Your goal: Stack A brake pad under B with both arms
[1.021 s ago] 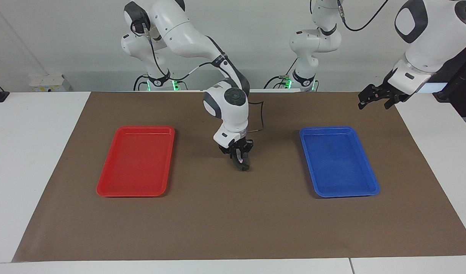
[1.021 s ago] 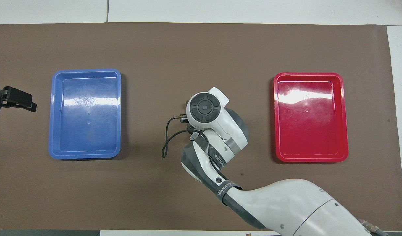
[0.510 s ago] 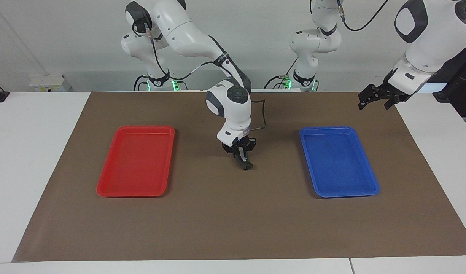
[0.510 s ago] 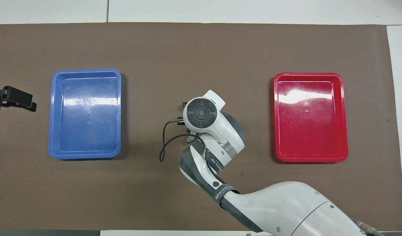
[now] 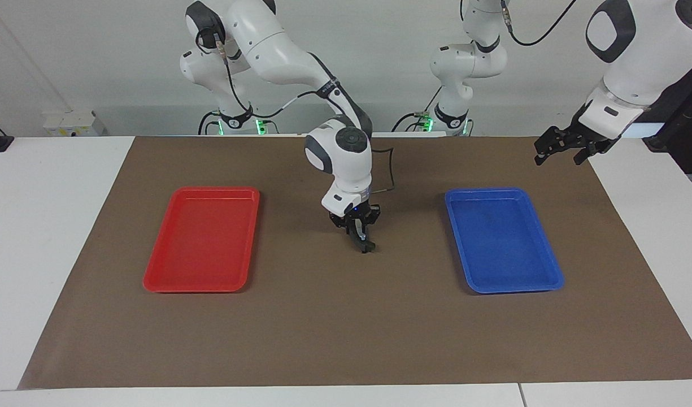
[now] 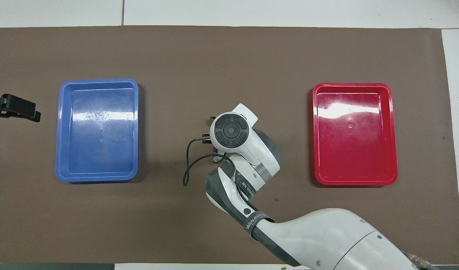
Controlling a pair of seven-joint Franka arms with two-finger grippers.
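Observation:
My right gripper (image 5: 361, 242) hangs straight down over the middle of the brown mat, between the two trays, its tip just above the mat. A small dark shape (image 5: 369, 247) shows at its tip; I cannot tell whether it is a brake piece or which one. Neither the short grey pad A nor the long crescent piece B shows clearly in either view. In the overhead view the right arm's own wrist (image 6: 231, 130) covers that spot. My left gripper (image 5: 557, 159) is open and empty, in the air over the mat's edge at the left arm's end, and it also shows in the overhead view (image 6: 15, 109).
An empty red tray (image 5: 201, 285) lies toward the right arm's end of the mat. An empty blue tray (image 5: 504, 287) lies toward the left arm's end. A black cable (image 6: 188, 165) loops off the right wrist.
My right gripper has stayed almost where it was. My left gripper has barely moved.

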